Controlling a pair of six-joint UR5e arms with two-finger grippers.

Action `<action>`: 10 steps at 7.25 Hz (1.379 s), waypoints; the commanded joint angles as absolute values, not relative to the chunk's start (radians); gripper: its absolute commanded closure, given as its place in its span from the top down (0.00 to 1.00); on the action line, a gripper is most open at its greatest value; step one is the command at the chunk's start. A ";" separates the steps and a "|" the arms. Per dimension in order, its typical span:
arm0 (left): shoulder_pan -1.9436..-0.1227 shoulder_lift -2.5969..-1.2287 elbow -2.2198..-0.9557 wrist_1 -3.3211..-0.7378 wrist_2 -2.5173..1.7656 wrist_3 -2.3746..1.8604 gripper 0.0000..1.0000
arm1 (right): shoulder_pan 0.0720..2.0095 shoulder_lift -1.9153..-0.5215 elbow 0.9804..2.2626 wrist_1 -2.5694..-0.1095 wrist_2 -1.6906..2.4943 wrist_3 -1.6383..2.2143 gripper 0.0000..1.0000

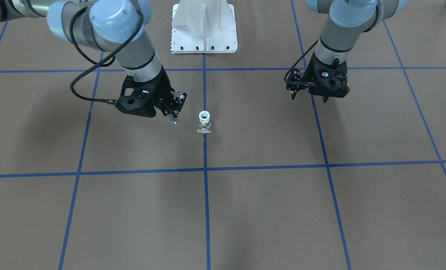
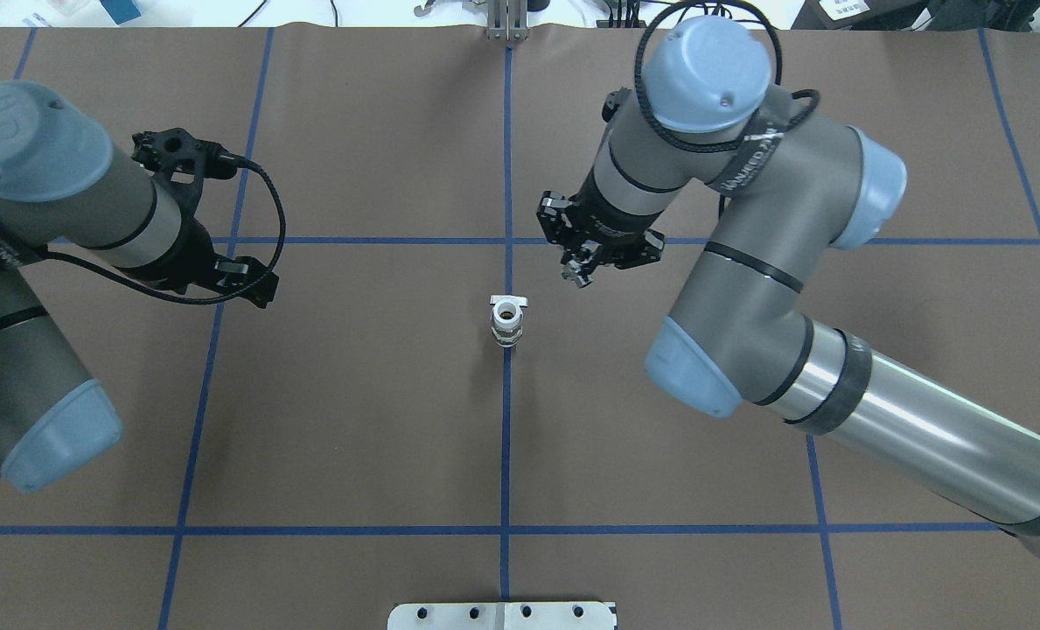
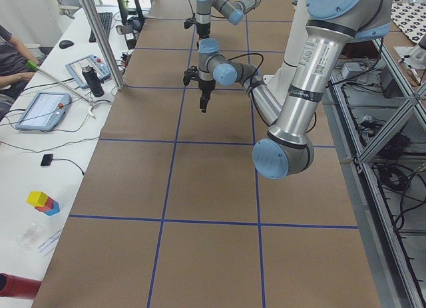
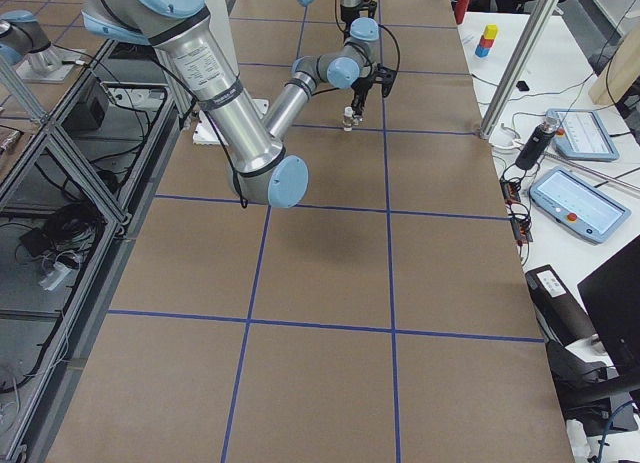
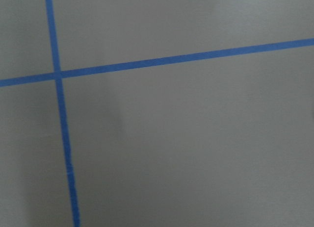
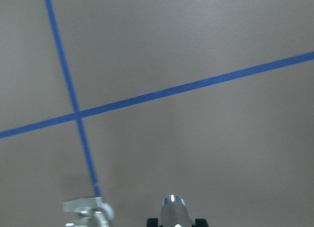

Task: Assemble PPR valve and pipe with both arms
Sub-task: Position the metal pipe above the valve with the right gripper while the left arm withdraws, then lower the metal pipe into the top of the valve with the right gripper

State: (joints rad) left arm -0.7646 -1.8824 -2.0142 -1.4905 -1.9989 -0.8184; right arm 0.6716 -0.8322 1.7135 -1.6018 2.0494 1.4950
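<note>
Brown tabletop (image 2: 353, 394), blue grid (image 2: 506, 455); white desk (image 3: 66, 132), probably tablets (image 3: 41, 110).

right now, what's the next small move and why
Probably bring the right gripper toward the PPR valve, which stands upright and ungripped. The right gripper holds the pipe just beside it.
</note>
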 commanded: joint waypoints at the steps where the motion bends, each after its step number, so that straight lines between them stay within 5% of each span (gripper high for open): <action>1: -0.785 -1.755 -2.014 -1.633 -2.000 -0.782 0.99 | 0.640 -0.737 1.649 -1.601 2.023 1.749 0.00; 10: -0.785 -1.753 -2.013 -1.638 -1.999 -0.784 0.99 | 0.574 -0.758 1.635 -1.609 1.976 1.672 0.00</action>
State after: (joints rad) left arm -0.7854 -1.7531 -2.0126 -1.6383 -1.9988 -0.7837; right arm 0.5748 -0.7569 1.6367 -1.6091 1.9772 1.6773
